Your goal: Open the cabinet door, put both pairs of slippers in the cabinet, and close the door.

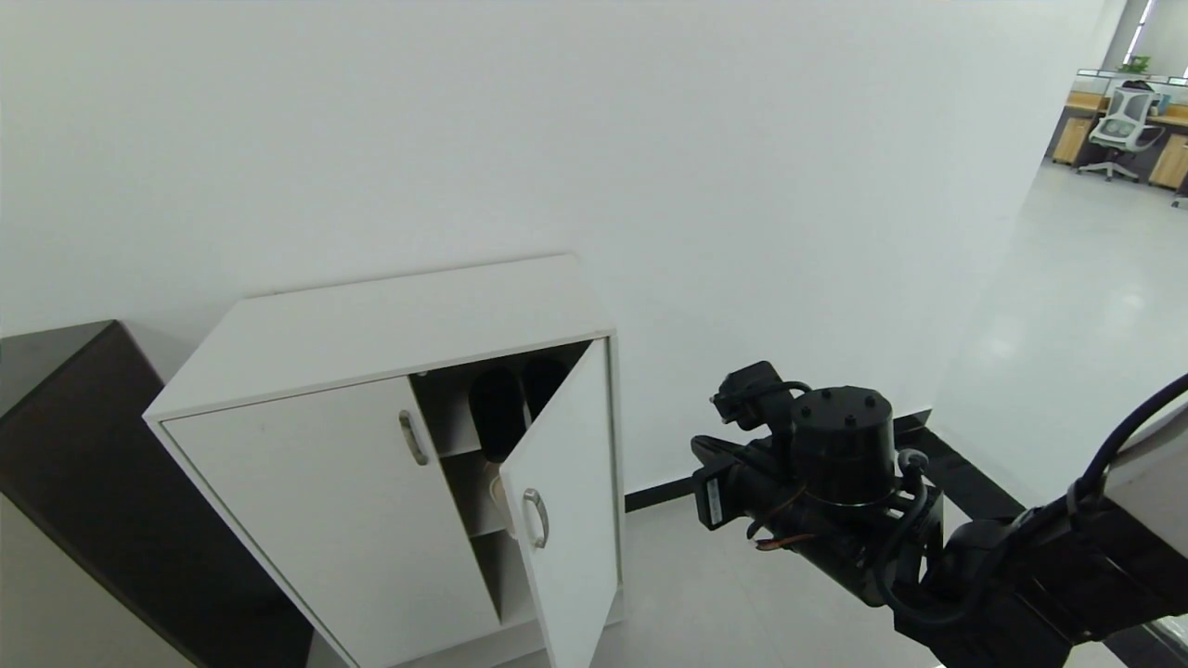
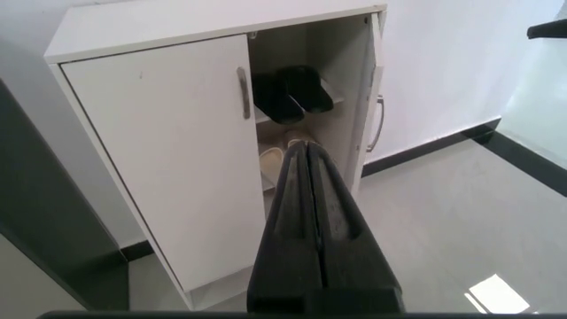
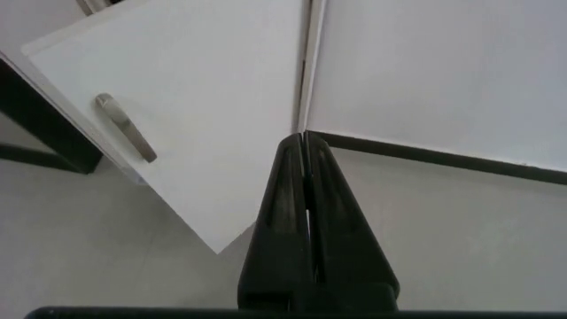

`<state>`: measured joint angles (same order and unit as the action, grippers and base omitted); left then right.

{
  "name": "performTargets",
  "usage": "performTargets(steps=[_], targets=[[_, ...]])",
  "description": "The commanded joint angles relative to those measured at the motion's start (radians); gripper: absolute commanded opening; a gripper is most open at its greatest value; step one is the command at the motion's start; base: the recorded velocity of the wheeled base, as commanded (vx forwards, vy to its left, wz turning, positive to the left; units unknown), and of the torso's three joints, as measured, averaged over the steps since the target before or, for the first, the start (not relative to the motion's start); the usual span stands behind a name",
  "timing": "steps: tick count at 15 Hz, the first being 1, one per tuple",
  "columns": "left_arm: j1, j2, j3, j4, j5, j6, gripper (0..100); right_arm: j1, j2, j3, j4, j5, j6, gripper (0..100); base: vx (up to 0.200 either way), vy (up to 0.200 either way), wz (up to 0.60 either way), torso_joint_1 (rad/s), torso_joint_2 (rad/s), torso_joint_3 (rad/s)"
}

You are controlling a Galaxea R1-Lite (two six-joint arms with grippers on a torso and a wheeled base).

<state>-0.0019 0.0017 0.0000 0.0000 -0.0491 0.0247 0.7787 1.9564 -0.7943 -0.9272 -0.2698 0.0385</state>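
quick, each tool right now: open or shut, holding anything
left tool: closed, holding nothing
right tool: closed, holding nothing

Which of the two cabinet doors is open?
The right door, swung outward with black slippers visible behind it; the left door sits flush and shut.
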Motion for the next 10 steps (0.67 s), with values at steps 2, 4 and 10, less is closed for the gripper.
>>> performTargets(steps=[2, 4, 10], targets=[[0.0, 0.001, 0.0, -0.002, 0.0, 0.0, 0, 0.004, 0.009, 0.0, 0.001, 0.0, 0.0, 0, 0.0, 0.0, 0.6, 0.012, 0.01, -0.005], [0.0, 0.001, 0.0, 0.0, 0.0, 0.0, 0, 0.004, 0.009, 0.001, 0.001, 0.0, 0.0, 0, 0.0, 0.0, 0.6, 0.005, 0.0, 0.0], [0.0, 0.001, 0.0, 0.0, 0.0, 0.0, 0, -0.007, 0.015, 0.004, -0.001, -0.006, -0.008, 0, 0.0, 0.0, 0.4, 0.002, 0.0, 0.0]])
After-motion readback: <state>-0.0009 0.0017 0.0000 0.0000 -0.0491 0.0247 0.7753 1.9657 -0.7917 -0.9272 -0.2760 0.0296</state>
